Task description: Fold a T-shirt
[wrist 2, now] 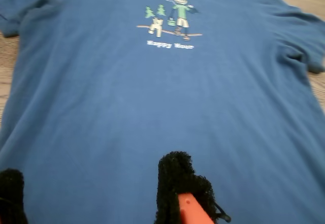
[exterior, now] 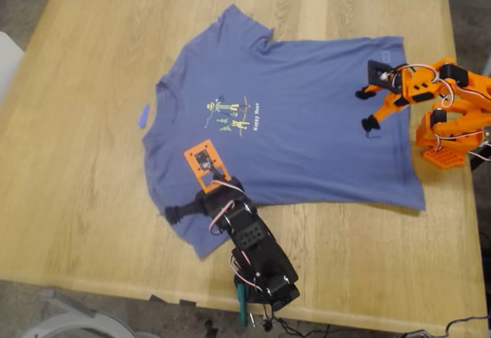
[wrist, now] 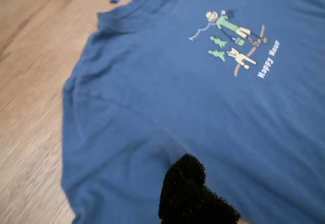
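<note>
Wooden table [exterior: 92,123] carries the T-shirt [exterior: 307,116], spread flat and unfolded, collar toward the exterior view's left beside a blue scrap [exterior: 143,116]. My first gripper [exterior: 188,208] hovers over a sleeve; whether its jaws are apart I cannot tell. My second gripper [exterior: 367,108], jaws apart, hangs above the hem end. I'd pinch sleeve and hem edges cleanly, one layer each, then lift together so the fold stays straight.

Hobby workbench: wooden table [exterior: 92,200]
</note>
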Controlling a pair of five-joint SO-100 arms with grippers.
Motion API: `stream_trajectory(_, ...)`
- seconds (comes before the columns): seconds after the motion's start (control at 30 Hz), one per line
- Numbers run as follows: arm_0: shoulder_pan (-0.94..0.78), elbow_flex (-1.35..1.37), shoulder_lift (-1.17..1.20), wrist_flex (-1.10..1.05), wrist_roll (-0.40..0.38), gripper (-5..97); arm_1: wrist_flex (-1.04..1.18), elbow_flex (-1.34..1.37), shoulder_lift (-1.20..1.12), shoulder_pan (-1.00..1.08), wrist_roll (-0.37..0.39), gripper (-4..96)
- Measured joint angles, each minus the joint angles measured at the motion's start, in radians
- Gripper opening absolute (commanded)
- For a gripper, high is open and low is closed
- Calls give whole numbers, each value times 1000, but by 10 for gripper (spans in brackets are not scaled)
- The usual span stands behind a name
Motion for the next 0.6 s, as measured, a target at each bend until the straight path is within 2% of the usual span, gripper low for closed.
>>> stream_trajectory(0.3, 9, 186, -153, -408, 57, 709, -175, 55, -66, -17, 60, 363)
stream_trajectory(0.6, -26, 265, -344, -739, 87, 710, -405, 57, -265, -80, 115, 337)
